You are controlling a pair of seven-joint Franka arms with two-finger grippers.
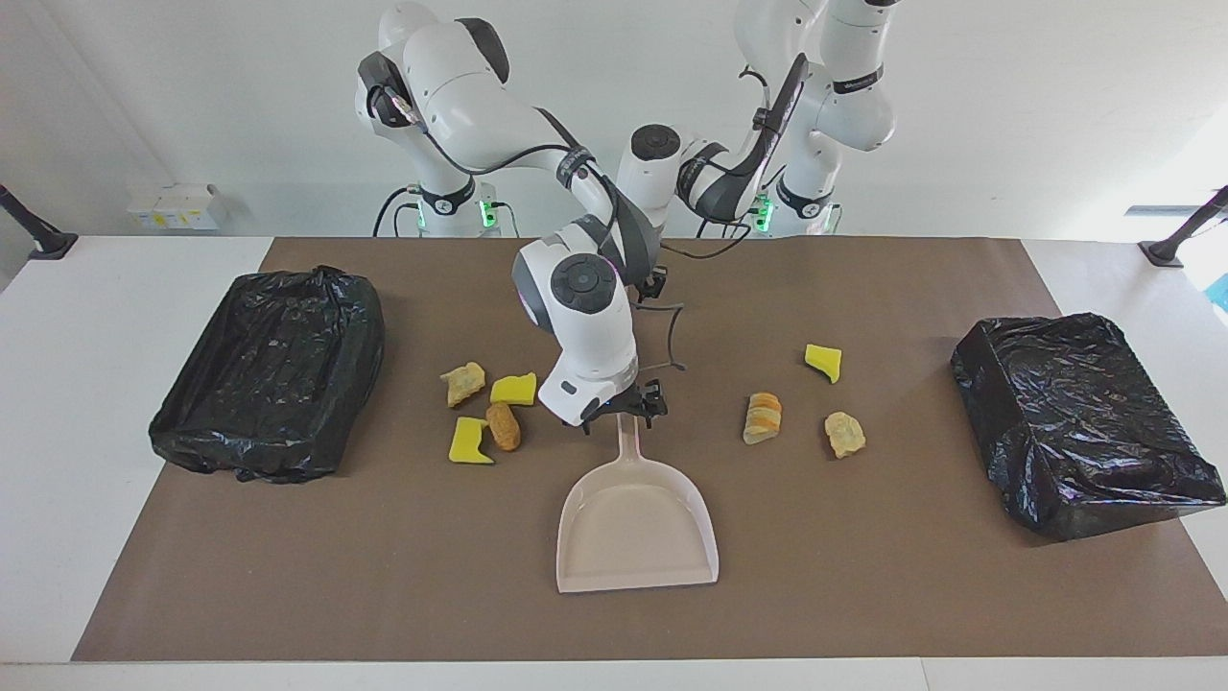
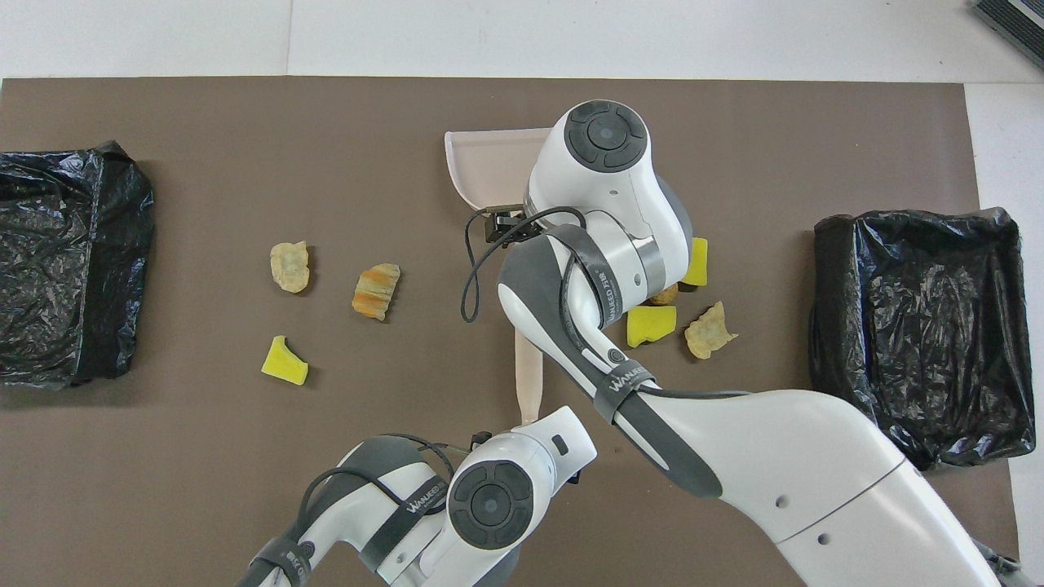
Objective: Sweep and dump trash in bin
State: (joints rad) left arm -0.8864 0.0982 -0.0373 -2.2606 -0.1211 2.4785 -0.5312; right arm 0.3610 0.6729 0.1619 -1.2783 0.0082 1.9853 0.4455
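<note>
The left gripper (image 1: 656, 284) is mostly hidden by the right arm, above the brush (image 2: 528, 371); its jaws are open. The right gripper (image 1: 624, 411) hovers above the dustpan (image 1: 636, 537) handle, jaws apart. The trash (image 1: 764, 417), yellow wedges and tan bread-like chunks, lies in two clusters flanking the dustpan.
</note>
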